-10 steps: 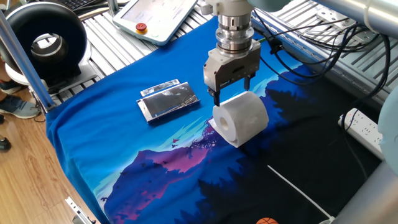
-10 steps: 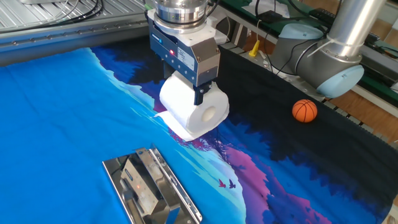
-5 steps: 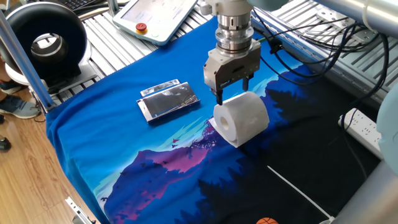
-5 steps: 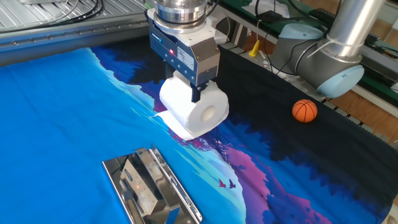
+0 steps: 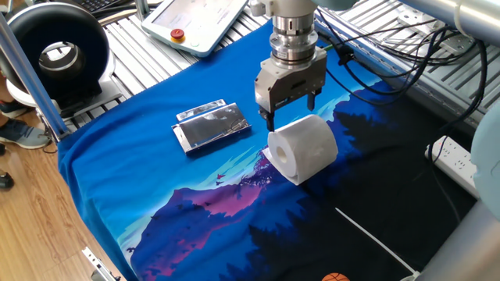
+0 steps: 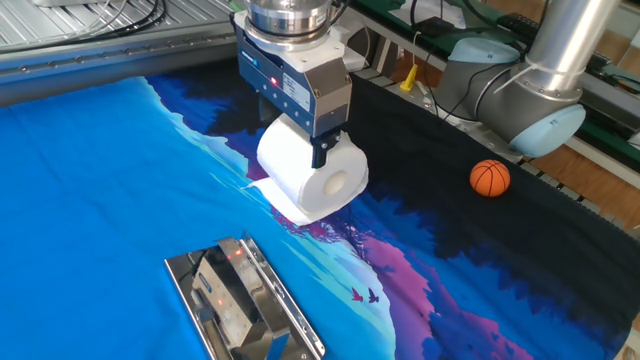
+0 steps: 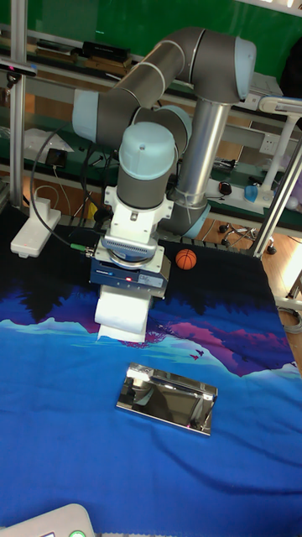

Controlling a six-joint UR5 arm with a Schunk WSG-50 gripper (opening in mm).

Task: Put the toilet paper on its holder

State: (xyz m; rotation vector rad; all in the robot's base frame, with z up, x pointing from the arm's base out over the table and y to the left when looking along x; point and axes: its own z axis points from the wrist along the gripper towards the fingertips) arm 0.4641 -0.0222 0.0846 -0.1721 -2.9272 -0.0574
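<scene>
The gripper (image 5: 292, 117) is hovering directly over the toilet paper (image 5: 303, 148), fingers spread wide and gripping nothing. The roll is lying on its side on the cloth, at roughly three o'clock from the holder (image 5: 212, 125) (well apart); descending squarely and closing gently should be avoiding crushing its soft sides

A blue cloth (image 5: 141, 179) printed with mountains and dark trees covers the counter. An orange ball (image 6: 490, 178) sits on its dark part. A white pendant (image 5: 195, 22) with a red button lies beyond the cloth's edge, near a black fan (image 5: 55, 55). A white power strip (image 5: 461, 160) lies at the far side.
</scene>
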